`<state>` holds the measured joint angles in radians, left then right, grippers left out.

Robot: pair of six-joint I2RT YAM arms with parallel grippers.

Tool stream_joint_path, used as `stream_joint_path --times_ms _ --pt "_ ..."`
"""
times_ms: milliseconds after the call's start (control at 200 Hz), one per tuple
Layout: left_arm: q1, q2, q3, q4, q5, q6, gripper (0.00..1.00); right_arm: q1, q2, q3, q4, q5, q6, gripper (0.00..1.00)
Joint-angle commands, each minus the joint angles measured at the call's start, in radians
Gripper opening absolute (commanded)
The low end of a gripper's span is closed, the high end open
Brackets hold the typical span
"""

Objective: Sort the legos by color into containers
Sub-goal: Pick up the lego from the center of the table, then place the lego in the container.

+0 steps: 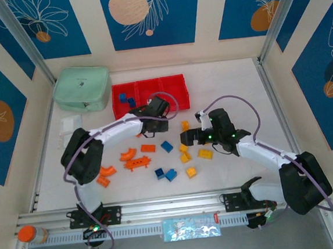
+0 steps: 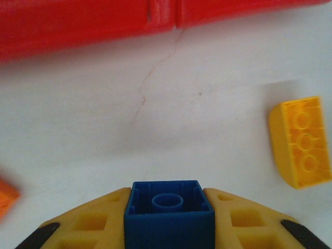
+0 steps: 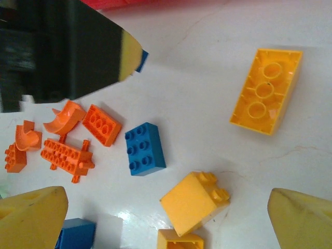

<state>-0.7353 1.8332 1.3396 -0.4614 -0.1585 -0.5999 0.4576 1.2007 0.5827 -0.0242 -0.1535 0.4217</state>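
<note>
Pinched between the yellow pads of the left gripper (image 2: 167, 197), whose jaws were drawn in to the width of the piece, a blue cube (image 2: 168, 220) faced the front wall of the red bins (image 2: 78, 26). It sat near a seam between two compartments; which seam could not be told from the wrist view. Only the pad tips seemed to bear on the cube, so it might twist or slip out on the way over. Carried low, it could catch the wall and shove the whole row back. Released near the seam, it could drop into the wrong compartment, since the two sorted blue bricks (image 1: 127, 100) lay in the leftmost one.

From above, a mint pouch (image 1: 83, 88) stood at far left, just beside the end of the bins, with clear packets (image 1: 70, 124) in front of it. Orange bricks (image 1: 135, 157) lay scattered on the near side of the left forearm. Loose blue bricks (image 1: 166, 146) sat toward the middle of the table (image 1: 240, 95), and yellow bricks (image 1: 204, 153) clustered right of them. Over these the right gripper (image 3: 166, 207) hovered wide open and empty, a yellow cube (image 3: 192, 199) between its fingers' reach. Both grippers were near each other, so a wide swing by either arm could strike the other or scatter the bricks below.
</note>
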Motion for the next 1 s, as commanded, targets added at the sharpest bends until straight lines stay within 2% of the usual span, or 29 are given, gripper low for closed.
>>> stream_joint_path --times_ms 0,120,170,330,405,495,765,870,995 --pt "0.026 -0.100 -0.022 -0.052 -0.065 0.055 0.27 0.024 -0.002 0.066 -0.076 0.003 -0.012 0.99" --pt "0.079 -0.154 -0.027 -0.076 -0.139 0.107 0.27 0.063 0.034 0.096 -0.061 0.008 0.063 0.99" --pt "0.114 -0.161 -0.018 -0.087 -0.139 0.126 0.27 0.076 0.059 0.109 -0.047 -0.016 0.073 0.99" --pt "0.224 -0.143 0.023 -0.099 -0.129 0.163 0.27 0.114 0.107 0.164 -0.032 0.010 0.102 0.99" --pt "0.263 -0.115 0.051 -0.091 -0.128 0.186 0.27 0.122 0.127 0.180 -0.007 0.011 0.119 0.99" --pt "0.296 -0.054 0.108 -0.102 -0.181 0.216 0.27 0.127 0.166 0.213 -0.003 0.019 0.136 0.99" --pt "0.371 0.137 0.267 -0.102 -0.182 0.249 0.27 0.127 0.219 0.289 -0.008 0.006 0.147 0.99" --pt "0.389 0.191 0.315 -0.120 -0.182 0.255 0.33 0.127 0.222 0.304 -0.010 -0.001 0.151 0.99" --pt "0.396 0.215 0.341 -0.144 -0.183 0.262 0.47 0.127 0.225 0.321 -0.027 -0.004 0.149 0.99"
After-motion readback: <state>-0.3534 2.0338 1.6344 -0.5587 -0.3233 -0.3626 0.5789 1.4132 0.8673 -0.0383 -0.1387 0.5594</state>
